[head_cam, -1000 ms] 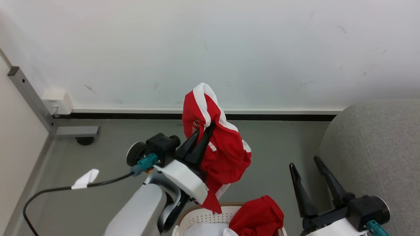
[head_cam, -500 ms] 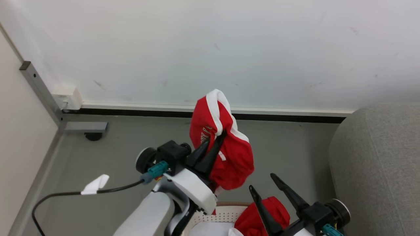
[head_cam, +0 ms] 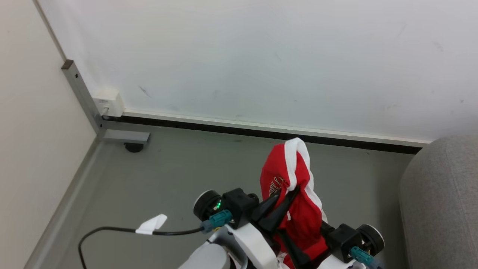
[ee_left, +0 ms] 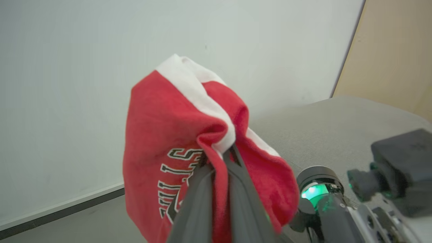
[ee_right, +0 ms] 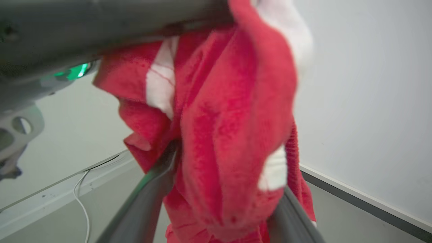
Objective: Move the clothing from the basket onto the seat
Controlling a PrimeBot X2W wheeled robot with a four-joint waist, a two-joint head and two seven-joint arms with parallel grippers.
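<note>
With right pincer spread wide around the lower folds of the clothing, starting to close. Just beyond, with left pincer clamped together on an upper fold. Lifted in the air above the floor, long axis upright, white-trimmed end up toward the wall. Not yet on the seat, further right. Judged midway: carry and release left to do.

Grey floor bears a metal frame foot and, far right, the seat.
</note>
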